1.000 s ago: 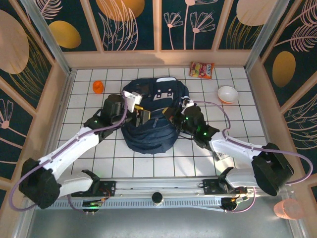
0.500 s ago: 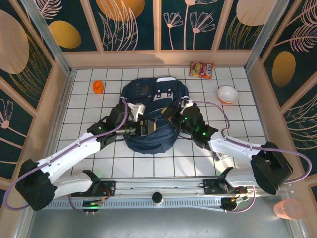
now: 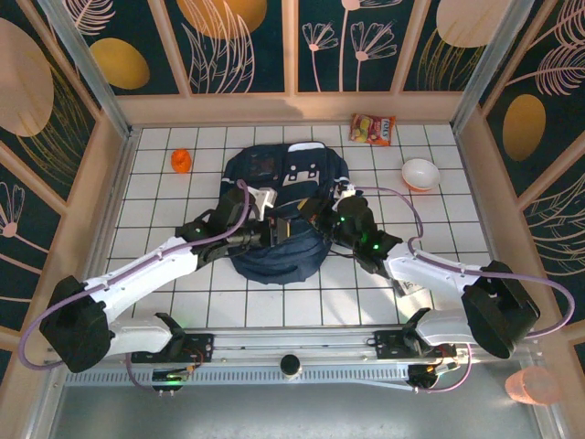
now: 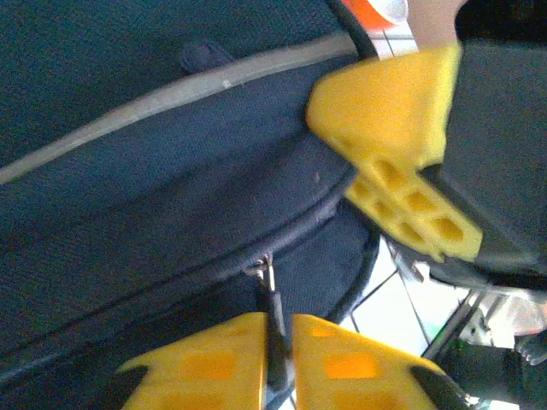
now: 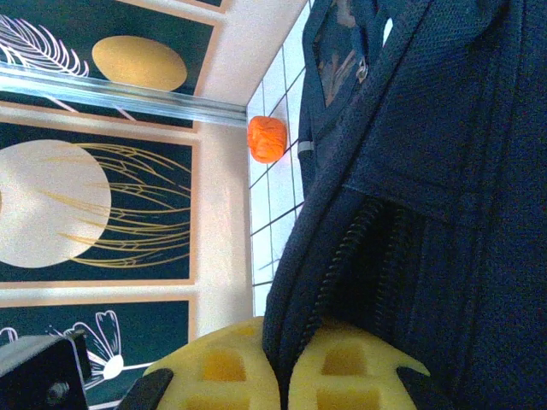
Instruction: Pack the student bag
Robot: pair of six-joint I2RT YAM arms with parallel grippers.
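One student bag [image 3: 274, 259] lies on one tiled table [image 3: 302, 306]. One small orange object [image 3: 181, 161] sits far left, one snack packet [image 3: 373, 129] at the back, just right of centre, and one white bowl [image 3: 420, 173] right. Two arms: left arm [image 3: 146, 270], right arm [image 3: 430, 272].

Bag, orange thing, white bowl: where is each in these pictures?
Bag [image 3: 283, 261], top view, on its lower front fabric.
Orange thing [image 5: 267, 138], right wrist view, on its middle.
White bowl [image 3: 420, 174], top view, on its bare inside.
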